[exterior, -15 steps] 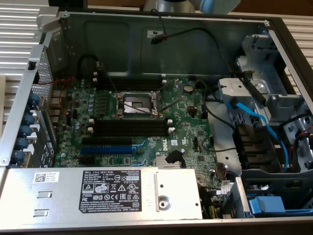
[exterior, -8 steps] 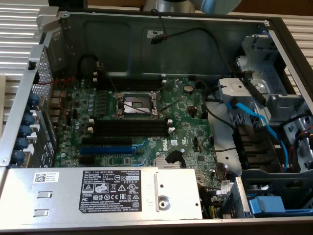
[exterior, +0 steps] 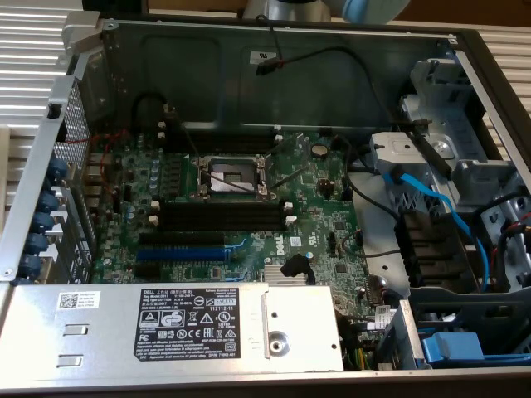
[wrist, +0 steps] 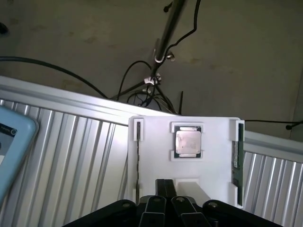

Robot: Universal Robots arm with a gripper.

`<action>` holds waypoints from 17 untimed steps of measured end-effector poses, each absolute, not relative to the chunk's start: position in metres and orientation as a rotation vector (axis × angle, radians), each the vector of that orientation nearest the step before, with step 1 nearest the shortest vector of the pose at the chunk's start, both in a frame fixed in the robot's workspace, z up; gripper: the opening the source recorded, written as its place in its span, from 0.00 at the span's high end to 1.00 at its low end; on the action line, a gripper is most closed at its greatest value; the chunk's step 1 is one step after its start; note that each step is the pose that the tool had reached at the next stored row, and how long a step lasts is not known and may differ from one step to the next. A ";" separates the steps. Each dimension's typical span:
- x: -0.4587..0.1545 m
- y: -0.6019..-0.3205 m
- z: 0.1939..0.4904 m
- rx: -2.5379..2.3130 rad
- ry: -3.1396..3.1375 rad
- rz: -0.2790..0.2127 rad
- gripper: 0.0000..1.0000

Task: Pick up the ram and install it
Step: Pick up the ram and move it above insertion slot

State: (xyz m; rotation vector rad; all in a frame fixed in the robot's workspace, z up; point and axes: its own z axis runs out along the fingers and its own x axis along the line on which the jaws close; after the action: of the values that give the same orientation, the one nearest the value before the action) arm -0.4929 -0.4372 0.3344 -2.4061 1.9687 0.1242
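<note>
From my console the gripper (wrist: 166,189) reads as clenched, its 2 fingers pressed together with nothing between them, hanging over the near edge of a white holder (wrist: 154,146) that sits on the ribbed metal bench (wrist: 71,156). The ram (wrist: 235,161) is not grasped: 1 green stick stands on its long edge in a groove along 1 side wall of that holder, well apart from the fingers. I judge it is kept on edge so its flat faces can be pinched. 1 processor chip (wrist: 188,142) lies flat in the holder's middle pocket. The groove on the opposite wall is too dark for me to tell whether it is filled. In the exterior view the open case (exterior: 249,50) lies flat, motherboard (exterior: 319,203) facing up. The black memory slots (exterior: 220,215) sit mid-frame with no stick in them; I count at least 2. 1 blue expansion slot (exterior: 178,253) lies below them, toward the exterior view's left.
</note>
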 end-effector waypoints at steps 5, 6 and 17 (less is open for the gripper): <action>-0.489 -0.440 0.327 -2.407 1.969 0.131 0.90; -0.489 -0.440 0.325 -2.407 1.969 0.133 0.90; -0.492 -0.427 0.316 -2.445 2.003 0.091 0.90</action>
State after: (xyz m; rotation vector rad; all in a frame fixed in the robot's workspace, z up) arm -0.4920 -0.4269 0.3159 -2.4451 2.0034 0.0906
